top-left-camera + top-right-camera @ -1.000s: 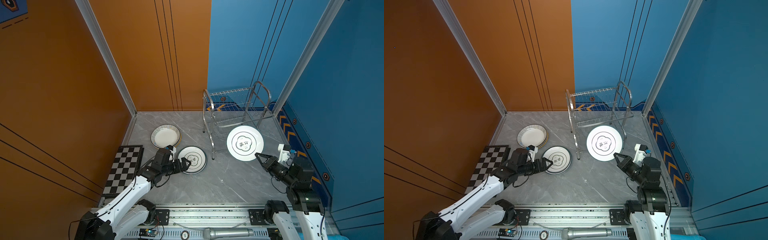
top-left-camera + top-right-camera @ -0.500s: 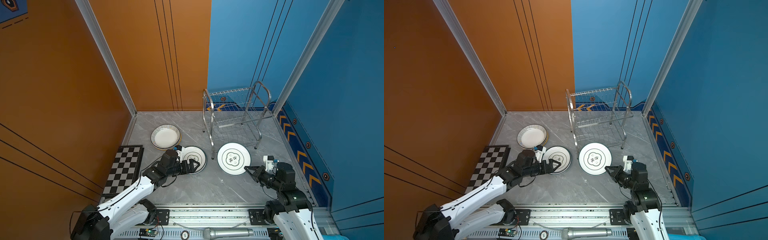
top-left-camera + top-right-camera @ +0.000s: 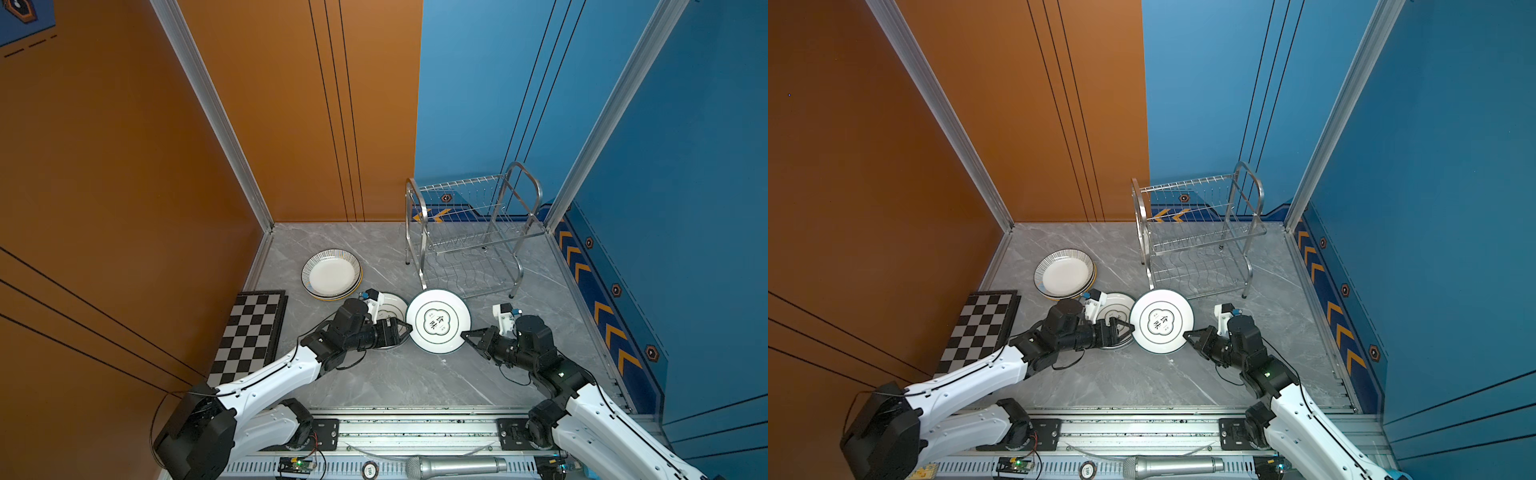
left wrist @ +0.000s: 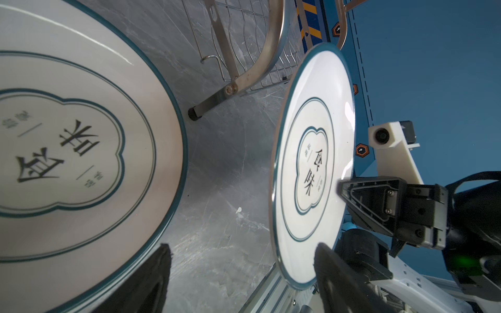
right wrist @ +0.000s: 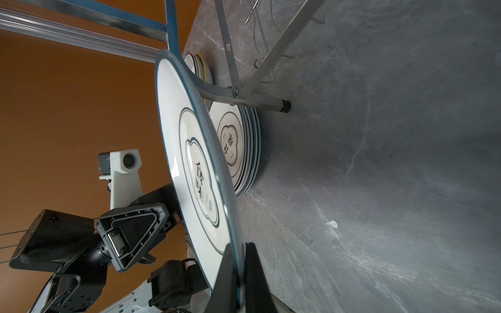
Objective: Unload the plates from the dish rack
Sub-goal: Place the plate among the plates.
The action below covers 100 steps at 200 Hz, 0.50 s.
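A white plate with a dark-banded rim and black characters [image 3: 438, 322] [image 3: 1161, 321] hangs tilted above the table between the two arms. My right gripper [image 3: 464, 336] [image 5: 240, 245] is shut on its near rim. My left gripper [image 3: 409, 326] [image 4: 242, 252] is open, and its jaws straddle the opposite rim of that plate [image 4: 311, 151]. Under the left gripper lies a stack of like plates [image 3: 390, 303] [image 5: 244, 151]. A stack of striped-rim plates [image 3: 331, 274] [image 3: 1064, 273] lies further back left. No plates show in the dish rack [image 3: 473, 245] [image 3: 1204, 245].
A black-and-white chequered board [image 3: 253, 328] lies along the left wall. The rack's front leg [image 4: 217, 100] stands close behind the held plate. A microphone [image 3: 453, 465] rests on the front rail. Orange and blue walls close in the table on three sides.
The right arm has carried the plate down and leftwards from in front of the rack. The left gripper has moved right from the stack to the plate's rim, and its jaws have narrowed somewhat.
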Available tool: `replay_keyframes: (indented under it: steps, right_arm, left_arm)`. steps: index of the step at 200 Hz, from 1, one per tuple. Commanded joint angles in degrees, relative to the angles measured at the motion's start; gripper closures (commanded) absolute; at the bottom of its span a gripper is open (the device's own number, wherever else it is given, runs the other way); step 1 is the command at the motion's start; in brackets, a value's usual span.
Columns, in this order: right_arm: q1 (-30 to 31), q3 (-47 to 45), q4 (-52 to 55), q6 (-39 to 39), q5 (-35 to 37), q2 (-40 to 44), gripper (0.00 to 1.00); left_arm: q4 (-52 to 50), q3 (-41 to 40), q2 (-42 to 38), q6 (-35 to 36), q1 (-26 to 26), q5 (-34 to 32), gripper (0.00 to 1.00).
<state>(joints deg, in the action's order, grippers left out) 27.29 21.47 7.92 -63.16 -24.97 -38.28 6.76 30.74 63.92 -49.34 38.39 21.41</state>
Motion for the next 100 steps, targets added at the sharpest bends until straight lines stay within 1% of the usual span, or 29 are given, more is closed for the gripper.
replay_keyframes:
  steps: [1,16,45,55,76,100]
  right_arm:
    - [1.2,-0.5,-8.5,-2.0,0.6,-1.4,1.0]
    - [2.4,-0.1,-9.7,-2.0,0.5,-3.0,1.0]
    - [3.7,-0.3,-13.0,-2.7,0.0,-5.7,1.0]
    - [4.1,-0.2,-13.7,-2.8,0.0,-6.4,1.0]
    - [4.8,-0.2,-15.5,-3.1,-0.4,-8.1,1.0]
    - [5.6,-0.1,-17.1,-3.1,-0.8,-10.1,0.98]
  left_arm:
    - [2.6,-0.3,1.0,-0.3,0.5,2.1,0.28]
    - [4.5,-0.5,1.8,-0.8,0.4,3.1,0.38]
    - [5.3,-0.4,2.4,-1.3,0.4,3.5,0.53]
    - [5.4,-0.5,2.4,-1.3,0.5,3.5,0.57]
    - [5.4,-0.5,2.3,-1.3,0.3,3.8,0.69]
    - [5.4,-0.8,2.6,-1.2,0.3,4.1,0.78]
